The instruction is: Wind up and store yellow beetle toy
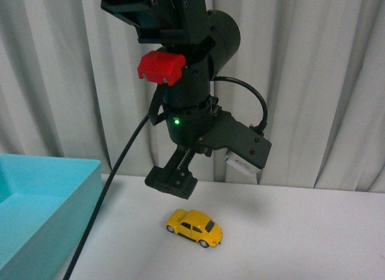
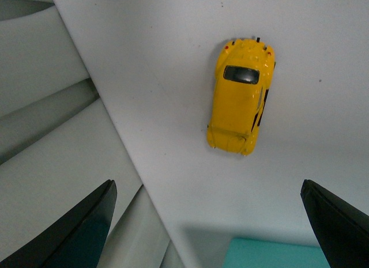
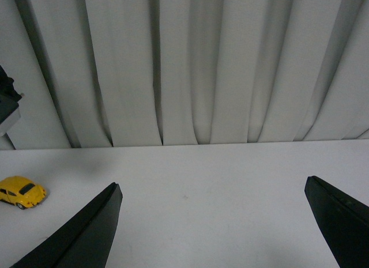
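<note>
The yellow beetle toy (image 1: 194, 226) stands on its wheels on the white table (image 1: 289, 238), a little left of the middle. My left arm (image 1: 192, 111) hangs straight above it. In the left wrist view the yellow beetle toy (image 2: 241, 98) shows from above, roof up. My left gripper (image 2: 206, 184) is open well above the toy, with nothing between its fingers. My right gripper (image 3: 212, 182) is open over bare table, empty, and the yellow beetle toy (image 3: 21, 191) lies far off to its side.
A teal box (image 1: 48, 196) with an open top stands at the table's left, its corner (image 2: 271, 253) also under the left wrist. A black cable (image 1: 102, 214) hangs from the left arm beside the box. A grey curtain (image 1: 325, 81) closes the back.
</note>
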{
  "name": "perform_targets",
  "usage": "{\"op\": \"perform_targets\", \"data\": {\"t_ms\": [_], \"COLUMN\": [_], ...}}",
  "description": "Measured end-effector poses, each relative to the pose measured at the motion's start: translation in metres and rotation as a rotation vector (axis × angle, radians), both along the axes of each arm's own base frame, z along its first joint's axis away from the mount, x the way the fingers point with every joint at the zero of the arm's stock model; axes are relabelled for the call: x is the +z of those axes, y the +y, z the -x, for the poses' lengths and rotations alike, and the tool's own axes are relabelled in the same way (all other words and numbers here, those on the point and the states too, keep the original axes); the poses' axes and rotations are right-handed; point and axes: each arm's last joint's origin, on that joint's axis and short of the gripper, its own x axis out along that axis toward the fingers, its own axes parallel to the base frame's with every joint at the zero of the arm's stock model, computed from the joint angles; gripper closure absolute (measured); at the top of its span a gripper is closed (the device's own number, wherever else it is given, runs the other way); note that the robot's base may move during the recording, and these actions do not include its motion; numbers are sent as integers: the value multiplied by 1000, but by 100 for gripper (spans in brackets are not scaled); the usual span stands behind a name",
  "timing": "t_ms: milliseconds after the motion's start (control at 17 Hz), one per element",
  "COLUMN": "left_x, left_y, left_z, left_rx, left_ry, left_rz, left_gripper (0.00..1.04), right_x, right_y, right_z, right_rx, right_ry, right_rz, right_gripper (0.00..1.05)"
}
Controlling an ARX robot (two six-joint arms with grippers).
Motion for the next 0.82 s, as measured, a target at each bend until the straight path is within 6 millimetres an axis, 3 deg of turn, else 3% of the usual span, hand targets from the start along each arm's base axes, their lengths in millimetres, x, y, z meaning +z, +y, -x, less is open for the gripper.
{"op": "perform_targets", "data": {"t_ms": [412, 824], "left_x": [-47, -79], "left_y": [1, -1], "left_z": [-18, -22], "left_rx": [303, 281], "left_ry": [19, 64], "left_rz": [21, 39], "left_gripper": [7, 7], "right_x": [0, 0], "right_y": [0, 0], "right_z": [0, 0], "right_rx": [0, 0], "right_ry": [0, 0], "right_rz": [0, 0], "right_gripper": [7, 7]}}
